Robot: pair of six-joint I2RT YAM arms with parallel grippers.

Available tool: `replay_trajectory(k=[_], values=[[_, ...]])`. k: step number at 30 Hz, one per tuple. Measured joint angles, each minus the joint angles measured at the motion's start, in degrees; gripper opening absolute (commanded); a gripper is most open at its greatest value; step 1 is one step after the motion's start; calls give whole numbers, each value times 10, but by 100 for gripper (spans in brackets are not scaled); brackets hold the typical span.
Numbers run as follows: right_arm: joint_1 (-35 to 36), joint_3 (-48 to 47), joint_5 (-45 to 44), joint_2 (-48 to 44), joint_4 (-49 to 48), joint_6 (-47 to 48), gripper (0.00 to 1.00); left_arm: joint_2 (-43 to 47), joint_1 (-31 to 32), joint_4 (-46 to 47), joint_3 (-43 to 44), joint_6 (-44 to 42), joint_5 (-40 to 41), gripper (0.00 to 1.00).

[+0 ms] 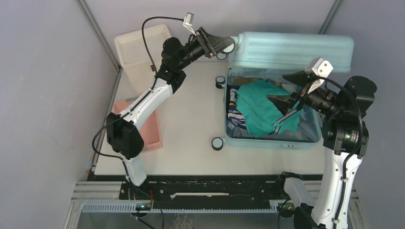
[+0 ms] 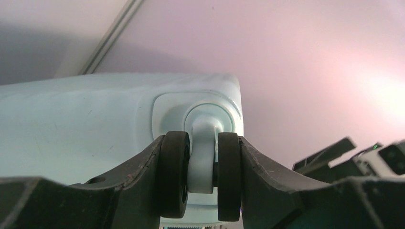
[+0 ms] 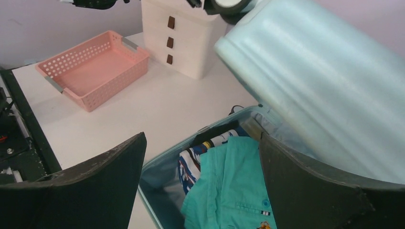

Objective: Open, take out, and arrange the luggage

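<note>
The pale blue luggage (image 1: 291, 50) lies open on the table, its lid raised at the back. My left gripper (image 1: 224, 45) is shut on the lid's corner wheel (image 2: 203, 176) and holds the lid up. Inside the lower shell lie a teal shirt (image 1: 260, 107) and a blue-and-white patterned garment (image 1: 234, 112). My right gripper (image 1: 286, 107) is open and empty, held high above the luggage. The lid (image 3: 315, 90) slants over the shell in the right wrist view.
A white three-drawer box (image 1: 138, 52) stands at the back left and a pink plastic basket (image 1: 148, 129) lies at the left. Two luggage wheels (image 1: 219, 81) (image 1: 217, 143) stick out on the shell's left side. The white table (image 1: 191, 119) spans between basket and luggage.
</note>
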State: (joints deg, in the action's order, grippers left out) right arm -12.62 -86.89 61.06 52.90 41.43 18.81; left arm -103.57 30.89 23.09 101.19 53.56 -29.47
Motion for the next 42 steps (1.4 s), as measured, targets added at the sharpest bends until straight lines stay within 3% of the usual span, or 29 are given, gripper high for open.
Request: replay_trajectory(k=[3,7,12,17,21,24,31,33,38,42], values=[[3,28,-5,-7,-25,-25,86,-21,-9,14,23,39,21,0],[5,84,-27,-16,-102,-132,85,-42,-15,23,50,67,41,0],[16,171,-114,-5,-245,-351,82,-57,-18,26,70,85,54,0],[30,175,-185,62,-376,-562,78,-65,-21,30,78,90,58,0],[46,175,-220,94,-442,-675,69,-66,-22,30,78,92,58,0],[50,175,-238,108,-471,-737,57,-66,-23,29,79,94,64,0],[47,175,-286,129,-490,-843,8,-74,-24,26,93,96,73,0],[44,175,-290,137,-502,-875,0,-82,-24,20,104,96,79,10],[36,159,-286,166,-534,-923,0,-91,-25,5,120,95,94,63],[28,102,-282,217,-546,-936,0,-85,-28,-16,120,58,124,74]])
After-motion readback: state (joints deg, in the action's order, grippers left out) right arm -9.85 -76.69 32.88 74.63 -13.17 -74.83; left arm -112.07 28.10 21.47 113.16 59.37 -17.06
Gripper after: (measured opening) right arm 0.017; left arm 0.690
